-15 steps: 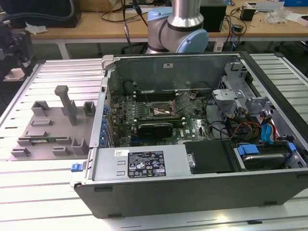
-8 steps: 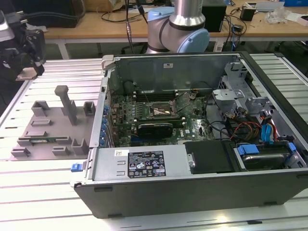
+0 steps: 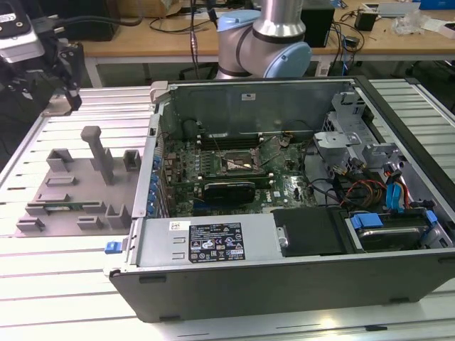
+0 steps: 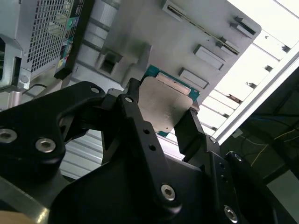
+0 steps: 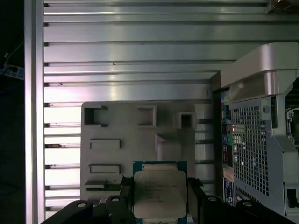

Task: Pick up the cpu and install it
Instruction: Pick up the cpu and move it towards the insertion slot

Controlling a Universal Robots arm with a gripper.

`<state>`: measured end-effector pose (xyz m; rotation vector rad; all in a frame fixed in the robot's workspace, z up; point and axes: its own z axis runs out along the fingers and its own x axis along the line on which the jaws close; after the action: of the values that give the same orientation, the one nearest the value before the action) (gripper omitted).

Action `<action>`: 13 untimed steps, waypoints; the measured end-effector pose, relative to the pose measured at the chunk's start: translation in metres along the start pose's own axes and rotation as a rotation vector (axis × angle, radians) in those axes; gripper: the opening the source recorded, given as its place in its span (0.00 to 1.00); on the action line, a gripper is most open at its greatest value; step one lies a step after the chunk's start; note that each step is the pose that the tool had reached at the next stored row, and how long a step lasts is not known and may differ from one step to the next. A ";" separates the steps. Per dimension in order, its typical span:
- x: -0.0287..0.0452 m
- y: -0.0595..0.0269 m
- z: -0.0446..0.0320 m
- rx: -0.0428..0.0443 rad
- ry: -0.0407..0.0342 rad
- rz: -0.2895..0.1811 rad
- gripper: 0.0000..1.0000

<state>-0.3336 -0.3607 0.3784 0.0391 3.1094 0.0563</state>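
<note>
- Silver metal covered the top of the cpu (image 5: 160,192), a flat square chip. A thin teal rim showed around the metal, and faint print lay across it.
- Black fingers (image 4: 189,133) of the gripper (image 4: 162,103) were clamped on two opposite edges of the cpu in both wrist views. The shiny top lay bare between them.
- In the exterior view the gripper (image 3: 71,89) hung in the air over the table (image 3: 71,284), near its far corner at the exterior view's left. It was above the grey plate (image 3: 71,177).
- The cpu was thus off the plate and well apart from the computer case (image 3: 249,106) and from the socket (image 3: 242,165) inside it.
- Judgement on the carry:
  - The chip looked level and centred in the grip, which suits a thin, stiff part held only by its rim.
  - A steady clamp with no added squeeze would guard against slip or tilt.
  - The underside should touch nothing.
  - The case's raised wall was the main thing to clear.
</note>
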 end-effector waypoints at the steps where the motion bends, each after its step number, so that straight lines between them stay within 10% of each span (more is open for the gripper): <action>1: -0.0034 0.0001 -0.0001 0.0000 0.0000 0.000 0.55; 13: -0.0359 0.0010 -0.0026 -0.0004 0.0001 0.000 0.55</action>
<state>-0.2978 -0.3607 0.3821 0.0385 3.1095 0.0568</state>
